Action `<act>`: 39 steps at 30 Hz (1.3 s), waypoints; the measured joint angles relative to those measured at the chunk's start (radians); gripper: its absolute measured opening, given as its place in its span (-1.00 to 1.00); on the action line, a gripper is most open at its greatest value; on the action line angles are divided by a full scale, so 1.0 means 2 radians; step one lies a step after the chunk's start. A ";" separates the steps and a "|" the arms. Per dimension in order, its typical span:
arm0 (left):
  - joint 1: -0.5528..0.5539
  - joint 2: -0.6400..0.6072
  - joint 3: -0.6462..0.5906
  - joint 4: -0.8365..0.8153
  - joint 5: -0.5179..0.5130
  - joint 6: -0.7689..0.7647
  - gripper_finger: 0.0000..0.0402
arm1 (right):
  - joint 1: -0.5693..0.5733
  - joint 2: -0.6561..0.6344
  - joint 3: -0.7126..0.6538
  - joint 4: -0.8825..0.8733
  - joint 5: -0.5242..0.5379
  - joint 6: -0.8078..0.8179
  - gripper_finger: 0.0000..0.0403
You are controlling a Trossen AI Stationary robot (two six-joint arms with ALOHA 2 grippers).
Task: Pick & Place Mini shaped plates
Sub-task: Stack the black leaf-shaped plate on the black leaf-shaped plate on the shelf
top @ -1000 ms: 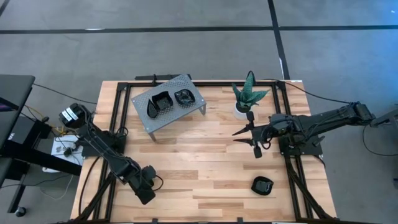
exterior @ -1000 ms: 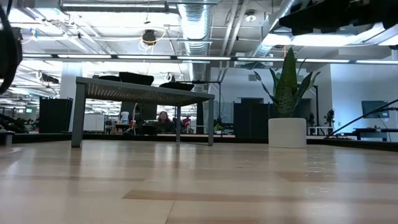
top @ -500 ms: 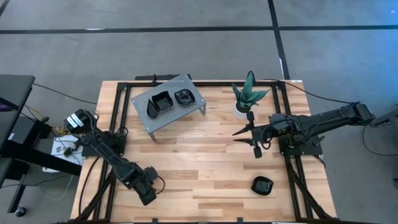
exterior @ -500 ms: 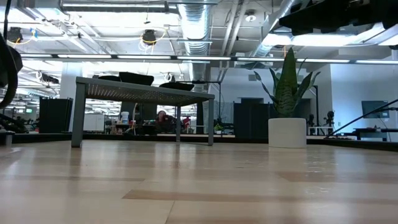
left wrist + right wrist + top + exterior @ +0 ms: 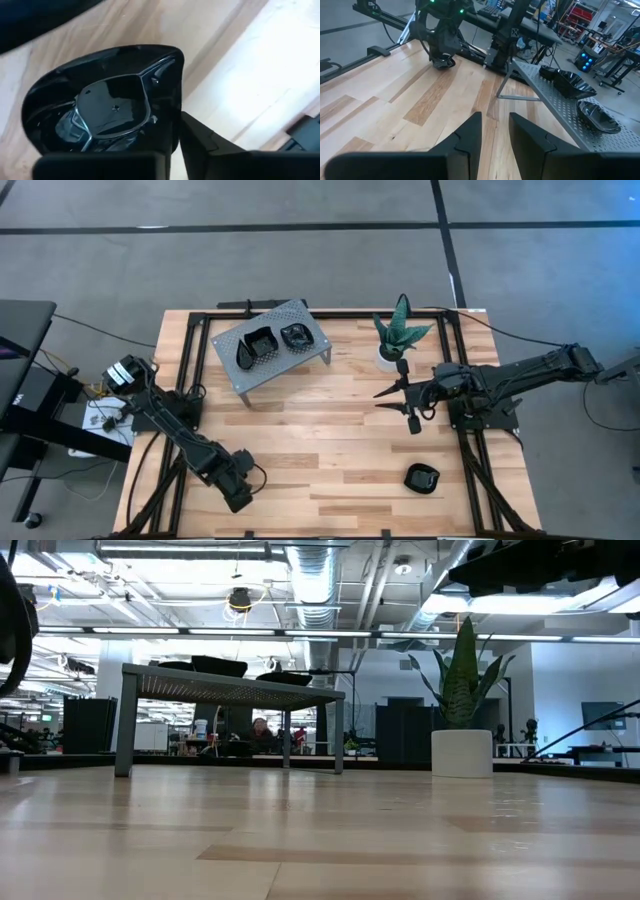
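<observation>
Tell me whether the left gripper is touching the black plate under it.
Touching. In the left wrist view, a finger of the left gripper lies against the glossy black plate's rim with no gap.

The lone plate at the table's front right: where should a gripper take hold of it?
The plate lies flat, seemingly hollow up, so probably pinch its raised rim from straight above, one finger inside, one outside. The right gripper is the nearer.
</observation>
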 joint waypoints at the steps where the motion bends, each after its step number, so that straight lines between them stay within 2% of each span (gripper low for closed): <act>1: 0.000 0.000 0.002 0.001 0.000 0.000 -0.89 | 0.000 0.000 0.000 0.000 0.000 0.000 -0.54; 4: 0.000 0.000 0.008 0.002 0.000 0.000 -0.96 | 0.000 0.000 0.000 0.000 0.000 0.000 -0.54; 11: 0.012 0.001 0.043 0.005 0.001 0.003 -0.97 | 0.000 0.000 0.000 0.000 0.000 -0.005 -0.54; 17: 0.041 0.001 0.087 0.005 -0.007 0.090 -0.97 | 0.000 0.000 0.000 0.000 0.000 -0.005 -0.54; 19: 0.055 0.001 0.101 0.004 -0.016 0.133 -0.97 | 0.000 0.000 0.000 0.000 0.000 -0.005 -0.54; 22: 0.079 0.001 0.126 0.004 -0.060 0.238 -0.97 | 0.000 0.000 0.000 0.000 0.000 -0.005 -0.54; 28: 0.148 0.001 0.185 0.005 -0.190 0.512 -0.97 | 0.000 0.000 0.000 0.000 0.000 -0.005 -0.54; 30: 0.180 0.000 0.204 0.006 -0.230 0.582 -0.96 | 0.000 0.000 0.000 0.000 0.000 -0.005 -0.54; 33: 0.240 0.000 0.229 0.007 -0.265 0.657 -0.96 | 0.000 0.000 0.000 0.000 0.000 -0.005 -0.54; 35: 0.287 0.000 0.237 0.009 -0.269 0.695 -0.96 | 0.000 0.000 0.000 0.000 0.000 -0.004 -0.54; 39: 0.377 0.000 0.240 0.010 -0.269 0.721 -0.96 | 0.000 0.000 0.000 0.000 0.000 -0.004 -0.54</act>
